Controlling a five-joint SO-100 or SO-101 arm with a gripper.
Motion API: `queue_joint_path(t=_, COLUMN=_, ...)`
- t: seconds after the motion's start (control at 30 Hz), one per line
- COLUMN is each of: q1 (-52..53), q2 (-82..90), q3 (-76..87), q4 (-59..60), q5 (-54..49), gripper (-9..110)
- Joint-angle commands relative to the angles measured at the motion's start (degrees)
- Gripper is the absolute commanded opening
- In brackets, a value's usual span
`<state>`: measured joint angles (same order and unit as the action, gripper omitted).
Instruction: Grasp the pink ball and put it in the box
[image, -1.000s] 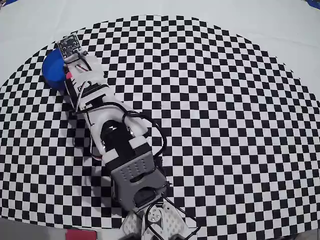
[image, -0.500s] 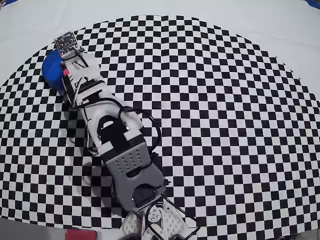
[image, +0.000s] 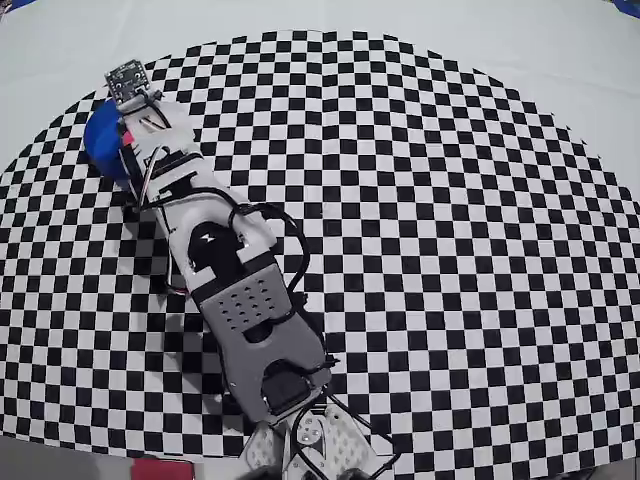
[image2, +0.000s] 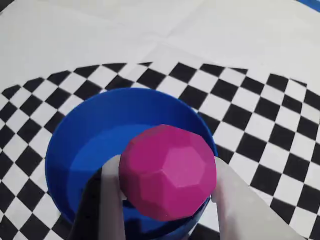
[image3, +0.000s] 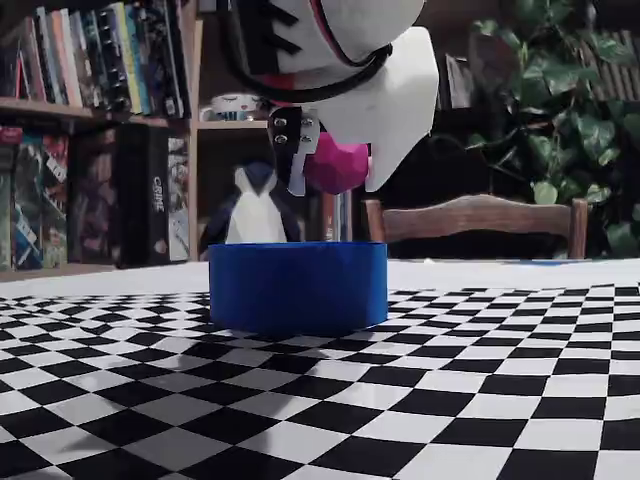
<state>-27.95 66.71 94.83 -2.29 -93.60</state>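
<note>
Pink ball (image2: 167, 172) is pinched between the two pale fingers (image2: 112, 200) of the tool (image3: 330, 175), clenched on it from either side; in the wrist view it fills the lower centre of the frame with the blue box (image2: 75, 150) directly beneath. From the fixed view, the ball (image3: 337, 165) hangs clear above the box (image3: 298, 285), no contact with the rim, and sits toward the 3 o'clock side of the opening rather than dead centre. In the overhead view I see only a sliver of pink (image: 126, 136) at the wrist's edge, over the box (image: 100, 140), which lies at about 10 o'clock on the checkered surface (image: 450, 250). Change over the last second: the arm (image: 225, 270) has stretched further out toward 11 o'clock, carrying the tool head from the box's 3 o'clock rim to more fully over the blue interior; the box itself has not shifted. My reading is that the carry is essentially finished and the drop is the step in hand. Release looks feasible from here, though I would nudge slightly further in first, since the ball appears off-centre and the walls are low; a bounce off the rim is the risk I would watch for.
</note>
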Motion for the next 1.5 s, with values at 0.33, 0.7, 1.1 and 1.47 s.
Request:
queue_joint_path(t=0.33, q1=-1.8, q2=-4.2, q3=-9.8, q4=1.8, q5=1.1, gripper=0)
queue_joint_path(t=0.7, q1=-2.4, q2=-8.0, q3=-14.2, q4=2.6, q5=1.2, gripper=0)
queue_joint_path(t=1.1, q1=-2.4, q2=-11.3, q3=-17.7, q4=3.1, q5=1.2, gripper=0)
queue_joint_path(t=1.47, q1=-2.4, q2=-12.9, q3=-18.9, q4=3.1, q5=1.2, gripper=0)
